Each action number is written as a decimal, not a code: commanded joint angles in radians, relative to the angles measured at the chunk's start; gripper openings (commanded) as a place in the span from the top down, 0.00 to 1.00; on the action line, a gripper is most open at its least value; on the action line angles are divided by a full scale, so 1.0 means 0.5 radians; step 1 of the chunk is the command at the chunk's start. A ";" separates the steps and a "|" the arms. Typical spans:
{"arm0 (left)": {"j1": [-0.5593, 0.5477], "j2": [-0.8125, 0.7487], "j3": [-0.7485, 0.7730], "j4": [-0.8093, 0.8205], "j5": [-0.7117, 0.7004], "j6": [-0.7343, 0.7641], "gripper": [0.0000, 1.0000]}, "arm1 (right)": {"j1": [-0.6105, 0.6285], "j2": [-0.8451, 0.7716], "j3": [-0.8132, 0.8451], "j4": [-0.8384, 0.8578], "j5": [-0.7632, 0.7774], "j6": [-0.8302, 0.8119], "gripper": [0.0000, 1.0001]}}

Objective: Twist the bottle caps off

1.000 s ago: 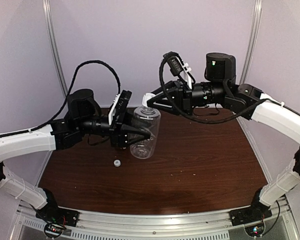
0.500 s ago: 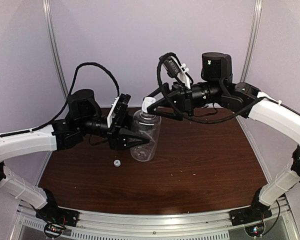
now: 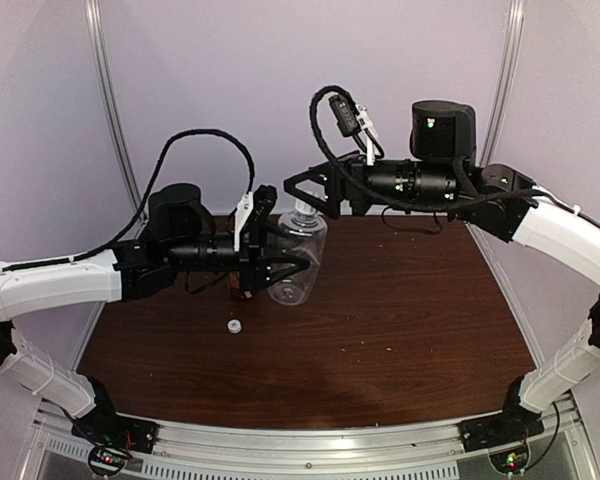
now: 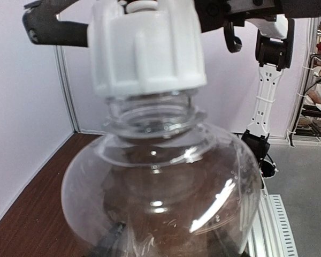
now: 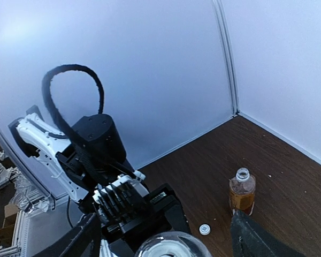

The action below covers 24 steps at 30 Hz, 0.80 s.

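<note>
Right gripper (image 3: 303, 195) has swung level, fingers spread wide above the white cap (image 4: 147, 48); left gripper (image 3: 288, 266) clasps the clear bottle (image 3: 306, 236) mid-frame.

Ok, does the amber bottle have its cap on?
No, the amber bottle has an open neck, and a loose cap lies on the table near it.

Our white left arm (image 3: 60, 285) with black joints reaches nearly level toward the middle. Its black two-finger left gripper (image 3: 283, 265) is closed against the sides of a clear colourless plastic bottle (image 3: 300, 245). Our white right arm (image 3: 550, 225) comes in higher, wrist level. The black right gripper (image 3: 302, 196) has its fingers (image 5: 77, 241) spread wide apart.
</note>
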 commanded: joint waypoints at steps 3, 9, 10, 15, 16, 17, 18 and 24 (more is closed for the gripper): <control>-0.008 0.012 0.035 0.110 -0.260 -0.077 0.80 | 0.055 0.024 0.082 -0.115 0.586 0.080 0.24; -0.008 0.023 0.022 0.137 -0.333 -0.118 0.80 | 0.080 0.060 0.065 -0.107 0.589 0.096 0.32; -0.007 0.026 0.022 0.136 -0.338 -0.120 0.80 | 0.080 0.066 0.066 -0.106 0.579 0.097 0.33; -0.008 0.034 0.026 0.121 -0.371 -0.123 0.80 | 0.084 0.089 0.060 -0.092 0.553 0.105 0.36; -0.008 0.034 0.026 0.119 -0.370 -0.124 0.80 | 0.084 0.094 0.060 -0.092 0.551 0.102 0.38; -0.007 0.032 0.024 0.120 -0.375 -0.126 0.80 | 0.082 0.095 0.059 -0.093 0.549 0.101 0.42; -0.006 0.031 0.023 0.122 -0.375 -0.126 0.80 | 0.083 0.098 0.060 -0.090 0.542 0.102 0.44; -0.007 0.022 0.016 0.123 -0.394 -0.129 0.80 | 0.083 0.104 0.051 -0.079 0.495 0.108 0.58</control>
